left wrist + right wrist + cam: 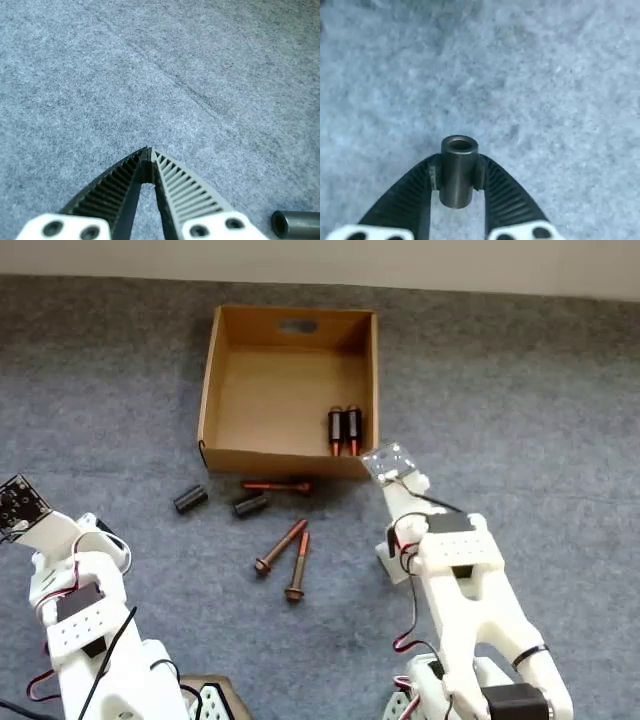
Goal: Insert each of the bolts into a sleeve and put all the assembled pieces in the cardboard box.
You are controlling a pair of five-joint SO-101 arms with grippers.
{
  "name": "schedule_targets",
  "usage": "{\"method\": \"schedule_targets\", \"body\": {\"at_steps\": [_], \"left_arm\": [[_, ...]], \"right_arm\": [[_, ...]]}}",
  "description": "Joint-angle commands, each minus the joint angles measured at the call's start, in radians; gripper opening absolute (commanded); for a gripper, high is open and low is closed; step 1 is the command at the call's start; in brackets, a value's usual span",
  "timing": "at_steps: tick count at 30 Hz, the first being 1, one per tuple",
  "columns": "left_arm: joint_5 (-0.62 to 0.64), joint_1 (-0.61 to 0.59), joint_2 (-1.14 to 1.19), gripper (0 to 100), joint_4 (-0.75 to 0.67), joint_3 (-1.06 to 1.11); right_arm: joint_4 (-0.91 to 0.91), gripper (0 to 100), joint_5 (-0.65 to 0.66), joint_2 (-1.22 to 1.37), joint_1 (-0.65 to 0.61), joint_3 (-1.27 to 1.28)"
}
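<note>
1. Grey carpet [520, 390] underfoot. The cardboard box [210, 390] sits at the far side, with two assembled pieces [344, 430] in its near right corner.
2. Right gripper [457, 162] is clamped on a sleeve [457, 185] with the bore facing outward. I judge it is held ready for a bolt.
3. Left gripper [149, 156] is closed tip to tip and empty, low over the carpet.
4. Three bolts [280, 547] and two spare sleeves [190, 499] lie just before the box.
</note>
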Motion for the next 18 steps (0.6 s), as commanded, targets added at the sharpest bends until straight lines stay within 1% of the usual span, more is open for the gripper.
{"method": "schedule_targets", "body": {"at_steps": [1,6,15,18], "left_arm": [[0.002,0.016,-0.005,1,-0.018,-0.051],[0.002,0.016,-0.005,1,-0.018,-0.051],[0.002,0.016,-0.005,1,-0.018,-0.051],[0.002,0.016,-0.005,1,-0.018,-0.051]], "right_arm": [[-0.059,2.0,-0.02,-0.024,0.012,0.036],[-0.059,15.2,-0.015,0.038,0.012,0.051],[-0.054,15.6,-0.015,0.056,0.012,0.047],[-0.004,15.6,-0.015,0.053,0.012,0.045]]}}
